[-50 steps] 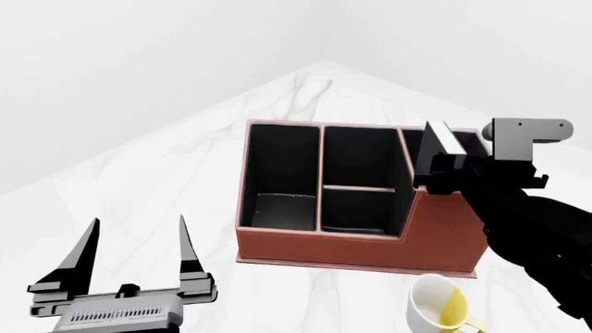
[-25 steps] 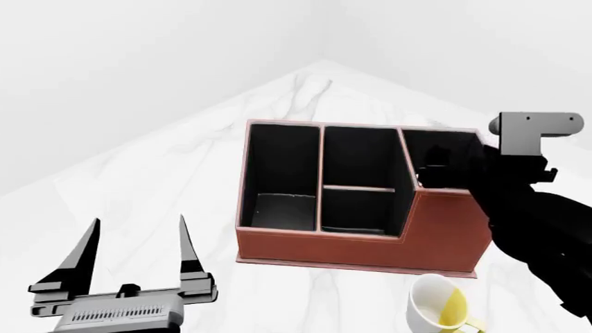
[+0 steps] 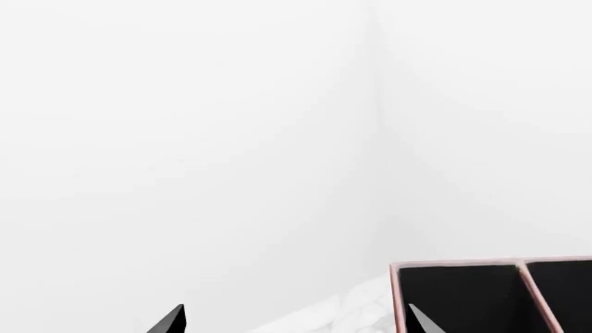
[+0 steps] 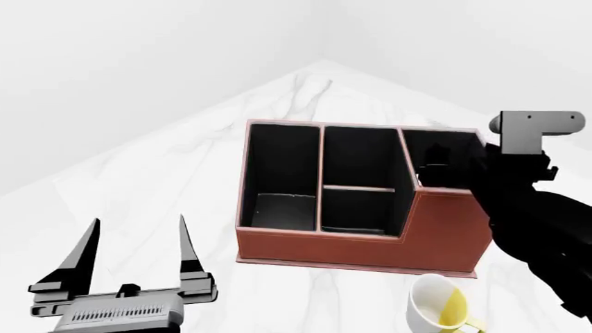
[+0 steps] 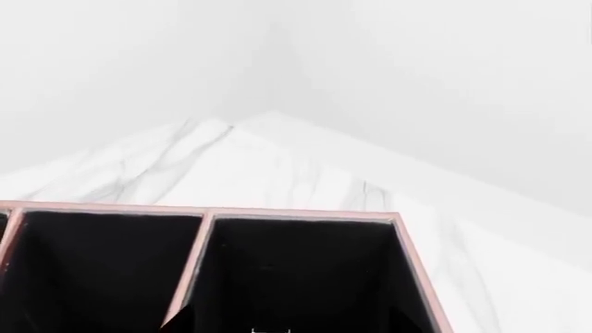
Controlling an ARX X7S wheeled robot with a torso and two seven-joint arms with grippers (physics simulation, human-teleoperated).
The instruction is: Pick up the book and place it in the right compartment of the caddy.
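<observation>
The red-brown caddy [image 4: 351, 253] stands mid-table, and its rim [image 5: 277, 214] fills the lower right wrist view. My right gripper [image 4: 444, 170] reaches down inside the right compartment [image 4: 428, 144], black against its black lining. In the right wrist view one fingertip [image 5: 183, 320] shows far out by the divider, so the gripper [image 5: 294, 323] looks open. The book is almost wholly hidden in the right compartment [image 5: 296, 263]; only a thin white sliver [image 5: 270, 331] shows. My left gripper [image 4: 134, 250] hovers open and empty near the table's front left, its tips wide apart [image 3: 296, 322].
A white-and-yellow mug [image 4: 439, 305] lies just in front of the caddy's right end. The caddy's long left cell [image 4: 282, 173] and two small middle cells hold nothing. A corner of the caddy [image 3: 453, 264] shows in the left wrist view. White walls meet behind the marble table.
A second ago the book stood above the right compartment in my right gripper. It has gone down inside and its top no longer shows. The left arm has not moved.
</observation>
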